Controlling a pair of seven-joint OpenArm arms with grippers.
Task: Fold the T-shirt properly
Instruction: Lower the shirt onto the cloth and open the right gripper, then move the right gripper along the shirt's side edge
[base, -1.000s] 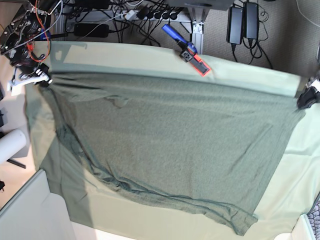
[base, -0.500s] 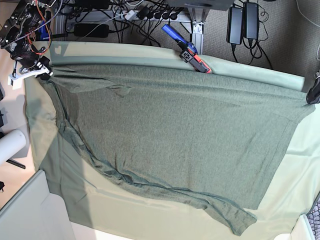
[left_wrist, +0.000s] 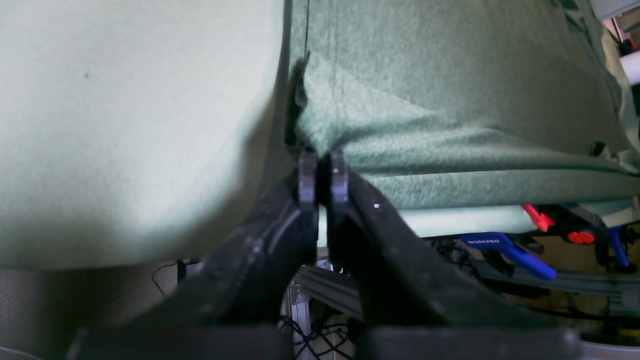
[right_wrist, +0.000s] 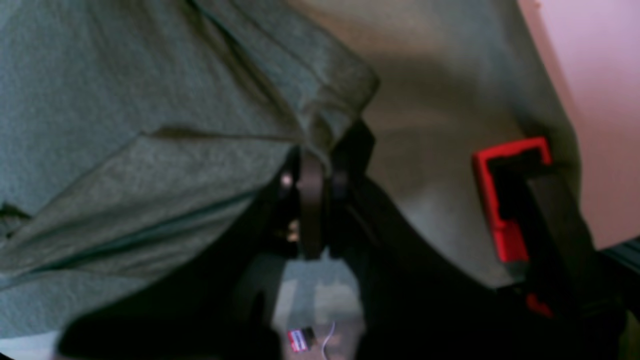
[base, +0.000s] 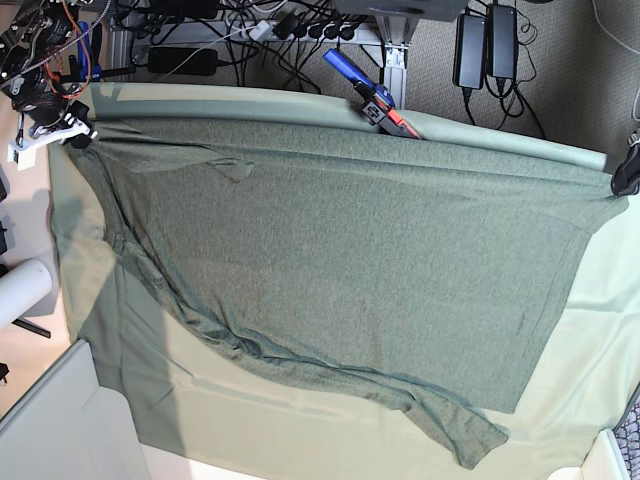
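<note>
The dark olive T-shirt (base: 350, 260) lies spread and stretched across the pale mint table cloth (base: 600, 330). A sleeve trails toward the near edge. My right gripper (base: 76, 136) is at the far left corner, and in the right wrist view it (right_wrist: 320, 172) is shut on a folded edge of the T-shirt (right_wrist: 125, 100). My left gripper (base: 622, 180) is at the far right edge. In the left wrist view it (left_wrist: 322, 170) is shut on a corner of the T-shirt (left_wrist: 450, 125), next to the cloth (left_wrist: 125, 125).
A blue and red clamp (base: 372, 92) grips the table's far edge, partly under the shirt's top hem, and also shows as a clamp (left_wrist: 505, 245) in the left wrist view. A red clamp (right_wrist: 505, 200) sits beside my right gripper. Cables and power bricks (base: 488, 45) lie behind the table. A white roll (base: 20, 290) is at the left.
Both grippers have moved toward the table's far edge, pulling the shirt's top hem back with them. The hem now covers more of the clamp's red tip.
</note>
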